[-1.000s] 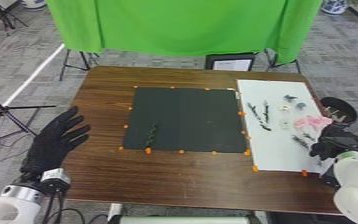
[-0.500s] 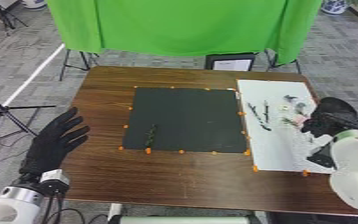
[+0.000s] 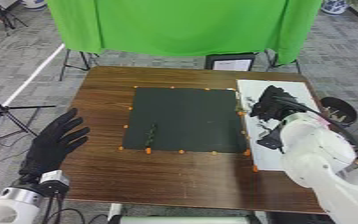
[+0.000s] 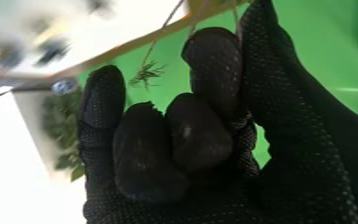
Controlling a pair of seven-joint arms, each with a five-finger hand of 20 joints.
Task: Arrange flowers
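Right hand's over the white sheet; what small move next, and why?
Probably ease the right hand left over the black mat: it seems to pinch a thin sprig near the mat, where one green stem already lies.

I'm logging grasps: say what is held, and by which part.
The right hand appears to pinch a green-tufted sprig by its thin brown stem; the left hand holds nothing.

The white sheet (image 3: 266,161) is partly hidden by the right hand (image 3: 271,107).
In the head view, this hand and its arm cover many small pieces on the sheet. In the right wrist view, the thin stems (image 4: 146,75) are cut off by the top edge, the dark clumps (image 4: 53,51) are too blurred to name, and the green leaves (image 4: 64,125) are also blurred.
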